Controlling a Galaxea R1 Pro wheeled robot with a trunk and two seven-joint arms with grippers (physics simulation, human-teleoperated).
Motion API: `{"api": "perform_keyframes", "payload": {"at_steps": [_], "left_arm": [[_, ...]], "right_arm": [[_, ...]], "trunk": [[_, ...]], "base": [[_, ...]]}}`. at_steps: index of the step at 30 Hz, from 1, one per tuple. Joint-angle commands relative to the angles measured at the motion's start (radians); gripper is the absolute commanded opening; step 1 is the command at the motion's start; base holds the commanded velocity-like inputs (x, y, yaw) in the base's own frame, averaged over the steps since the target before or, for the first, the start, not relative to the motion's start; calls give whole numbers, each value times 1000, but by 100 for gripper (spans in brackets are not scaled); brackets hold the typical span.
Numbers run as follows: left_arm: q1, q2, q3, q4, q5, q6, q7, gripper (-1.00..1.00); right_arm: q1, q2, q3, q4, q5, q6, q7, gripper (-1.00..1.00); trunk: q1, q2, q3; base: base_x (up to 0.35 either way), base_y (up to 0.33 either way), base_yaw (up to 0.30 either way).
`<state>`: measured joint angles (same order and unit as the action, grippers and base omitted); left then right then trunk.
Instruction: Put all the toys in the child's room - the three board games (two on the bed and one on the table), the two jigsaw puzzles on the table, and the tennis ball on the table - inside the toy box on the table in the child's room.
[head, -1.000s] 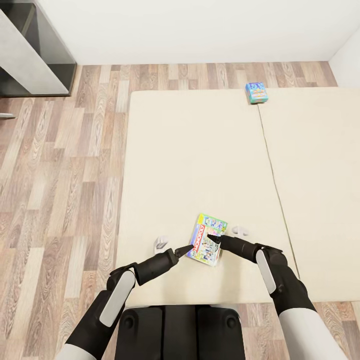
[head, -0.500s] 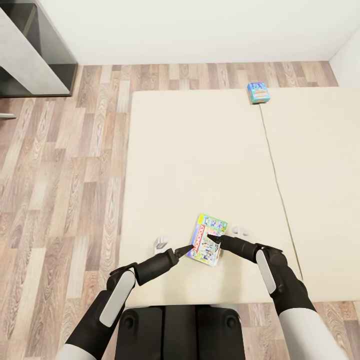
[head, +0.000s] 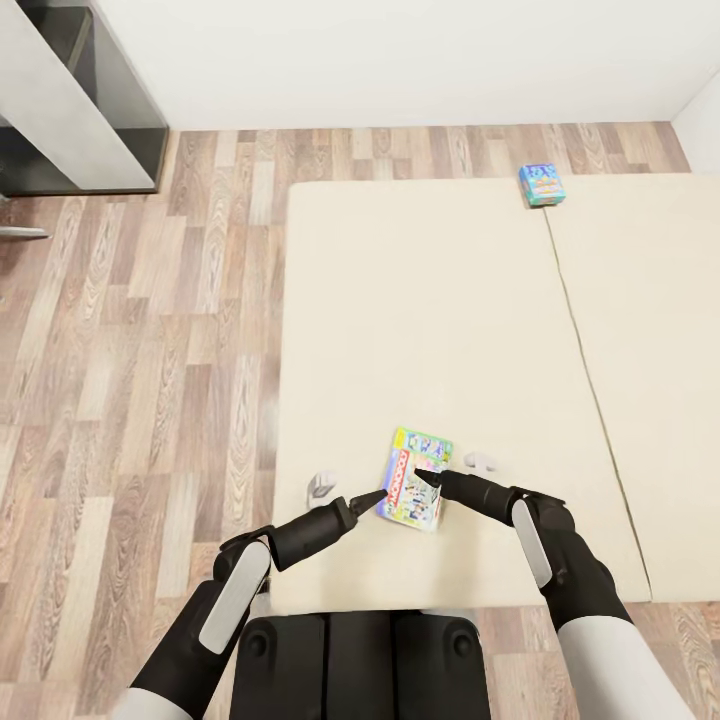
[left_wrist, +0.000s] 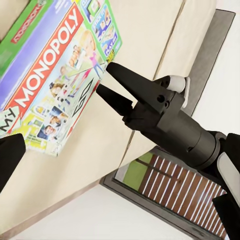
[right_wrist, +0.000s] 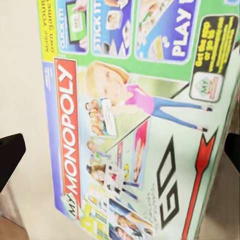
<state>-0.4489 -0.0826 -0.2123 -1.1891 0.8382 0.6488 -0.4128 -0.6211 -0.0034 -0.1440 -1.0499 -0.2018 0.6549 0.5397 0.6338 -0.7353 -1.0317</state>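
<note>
A green-white-red Monopoly board game (head: 413, 489) hangs just above the bed's (head: 450, 300) cream mattress, pinched edge to edge between both grippers. My left gripper (head: 379, 495) presses its left edge, and one finger (left_wrist: 9, 156) sits far out at the side of the left wrist view. The right gripper (head: 436, 480) meets the opposite edge with its fingers spread apart (left_wrist: 120, 76), open, tips against the box (left_wrist: 55, 85). The box (right_wrist: 135, 125) lies between its two wide-set fingers (right_wrist: 10, 155). A smaller blue board game (head: 543, 185) lies at the bed's far edge.
Wood floor (head: 140, 380) runs along the left of the bed. A grey and dark cabinet unit (head: 70, 100) stands at the far left against the white wall (head: 400, 60). A seam (head: 585, 350) splits the mattress in two.
The whole view has shifted, so the bed and blue box sit further right in the picture. The Monopoly box and both arms keep their place in the frame, moving with me.
</note>
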Motion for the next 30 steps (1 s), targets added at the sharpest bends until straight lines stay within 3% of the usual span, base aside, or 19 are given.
{"api": "perform_keyframes", "payload": {"at_steps": [1, 11, 30], "left_arm": [[0, 0, 1, 0, 6, 6, 0, 100], [0, 0, 1, 0, 6, 6, 0, 100], [0, 0, 1, 0, 6, 7, 0, 100]], "right_arm": [[0, 0, -2, -1, -5, 8, 2, 100], [0, 0, -2, -1, -5, 8, 2, 100], [0, 0, -2, -5, -5, 8, 2, 100]], "trunk": [[0, -1, -1], [0, -1, -1], [0, -1, -1]], "base": [[0, 221, 0], [0, 106, 0], [0, 14, 0]]}}
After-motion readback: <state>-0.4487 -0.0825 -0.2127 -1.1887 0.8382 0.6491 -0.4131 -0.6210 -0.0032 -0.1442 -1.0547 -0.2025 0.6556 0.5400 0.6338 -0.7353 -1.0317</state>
